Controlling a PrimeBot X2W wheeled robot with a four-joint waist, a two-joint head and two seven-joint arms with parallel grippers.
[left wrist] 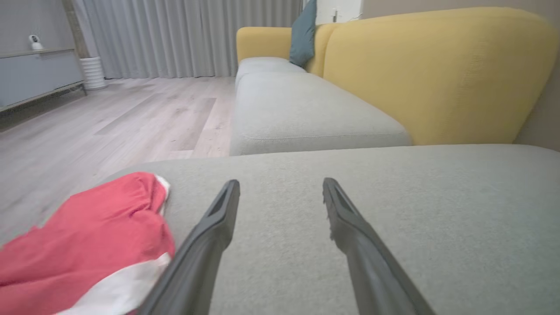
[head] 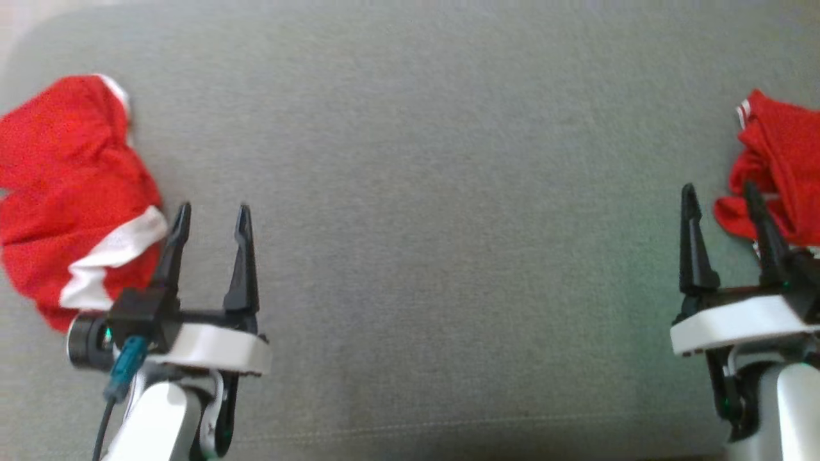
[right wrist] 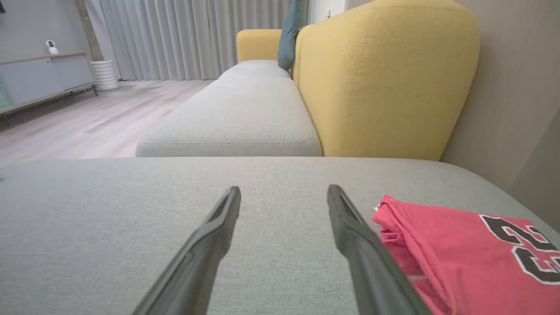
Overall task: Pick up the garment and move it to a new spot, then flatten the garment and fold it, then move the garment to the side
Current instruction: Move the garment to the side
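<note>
Bare cushion [head: 448, 192] between red heap [head: 70, 192], jersey [head: 778, 160]

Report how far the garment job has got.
Done, apparently: a red numbered garment lies roughly folded at the right edge of the grey cushion, beside the open right gripper. In hand: nothing; the left gripper is open too. Left: the crumpled red-and-white garment on the left is not yet flattened or folded.

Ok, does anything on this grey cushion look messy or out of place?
Yes. A red garment with a white band lies crumpled in a heap beside the left gripper, at the edge of the cushion. The red numbered jersey by the right gripper looks flatter, though its edge is rumpled.
</note>
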